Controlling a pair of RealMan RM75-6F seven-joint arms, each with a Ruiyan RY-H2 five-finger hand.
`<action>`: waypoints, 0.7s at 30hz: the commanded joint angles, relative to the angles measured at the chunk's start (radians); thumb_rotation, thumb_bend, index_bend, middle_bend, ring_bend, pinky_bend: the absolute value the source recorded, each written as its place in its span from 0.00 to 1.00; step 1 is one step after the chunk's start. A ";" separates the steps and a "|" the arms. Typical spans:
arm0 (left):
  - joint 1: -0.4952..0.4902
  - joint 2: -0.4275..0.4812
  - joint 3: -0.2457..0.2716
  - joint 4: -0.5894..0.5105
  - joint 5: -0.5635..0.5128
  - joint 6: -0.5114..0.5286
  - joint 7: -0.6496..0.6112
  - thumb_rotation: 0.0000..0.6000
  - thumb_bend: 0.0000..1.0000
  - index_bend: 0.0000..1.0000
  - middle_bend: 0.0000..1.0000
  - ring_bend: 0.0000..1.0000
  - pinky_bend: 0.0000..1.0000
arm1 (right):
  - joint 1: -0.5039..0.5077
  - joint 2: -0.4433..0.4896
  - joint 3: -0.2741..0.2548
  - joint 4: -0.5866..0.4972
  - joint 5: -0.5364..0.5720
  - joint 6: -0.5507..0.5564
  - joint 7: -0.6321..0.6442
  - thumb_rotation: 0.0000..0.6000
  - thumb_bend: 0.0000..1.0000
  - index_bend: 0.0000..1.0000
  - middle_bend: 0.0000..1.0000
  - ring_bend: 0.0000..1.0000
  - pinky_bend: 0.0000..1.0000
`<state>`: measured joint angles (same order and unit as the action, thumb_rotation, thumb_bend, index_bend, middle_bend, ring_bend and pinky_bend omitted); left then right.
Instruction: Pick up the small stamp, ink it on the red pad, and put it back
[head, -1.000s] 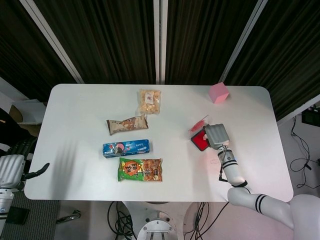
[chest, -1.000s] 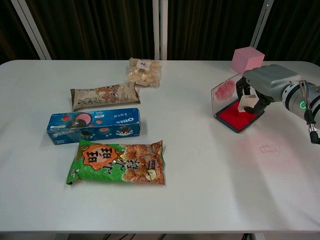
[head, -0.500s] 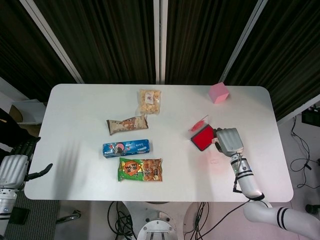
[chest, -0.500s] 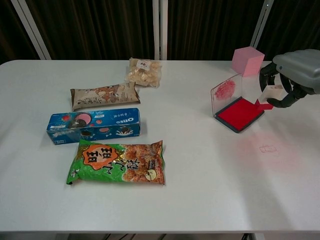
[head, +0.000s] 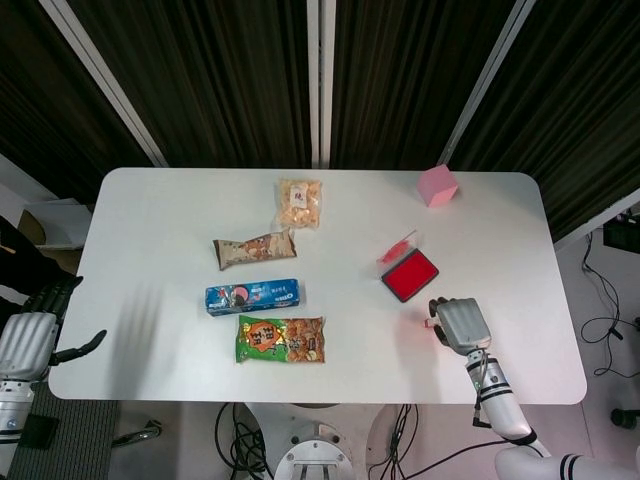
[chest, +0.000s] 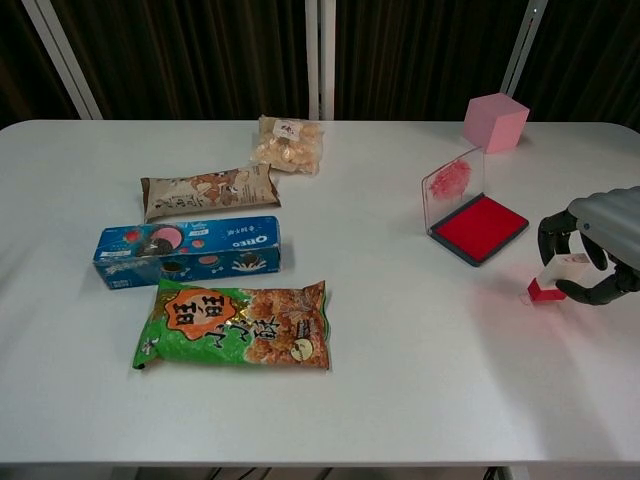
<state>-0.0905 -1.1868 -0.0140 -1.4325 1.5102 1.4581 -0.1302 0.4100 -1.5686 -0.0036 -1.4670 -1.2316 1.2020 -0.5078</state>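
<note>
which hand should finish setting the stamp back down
The right hand. It already grips the stamp, tilted with its red end at the table near the ink pad. The left hand hangs off the table's left edge.

your right hand (chest: 598, 243) has a smooth grey back and black fingers (chest: 556, 233); its white forearm (head: 497, 392) carries a thin black cable.

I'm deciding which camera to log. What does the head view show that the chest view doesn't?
Only the head view shows the left hand, off the table's left edge, holding nothing, and the floor cables. Only the chest view shows the small stamp clearly, clear-bodied with a red base, held by the right hand at the table. Both show the red pad with its lid up, the pink cube and four snack packs.
</note>
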 joint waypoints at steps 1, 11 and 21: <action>0.002 0.000 0.001 0.003 0.002 0.003 -0.005 0.32 0.17 0.09 0.12 0.12 0.21 | -0.007 -0.011 0.007 0.005 0.001 0.004 0.001 1.00 0.33 0.63 0.54 0.60 0.78; 0.002 0.002 0.000 0.010 0.003 0.003 -0.014 0.32 0.17 0.09 0.12 0.12 0.21 | -0.008 -0.033 0.029 0.018 0.021 -0.013 -0.029 1.00 0.32 0.63 0.53 0.60 0.78; 0.002 0.002 -0.002 0.016 0.000 0.004 -0.020 0.32 0.17 0.09 0.12 0.12 0.21 | -0.004 -0.041 0.038 0.025 0.042 -0.038 -0.059 1.00 0.32 0.59 0.50 0.59 0.78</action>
<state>-0.0883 -1.1854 -0.0160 -1.4162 1.5106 1.4619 -0.1505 0.4055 -1.6097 0.0344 -1.4416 -1.1903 1.1638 -0.5667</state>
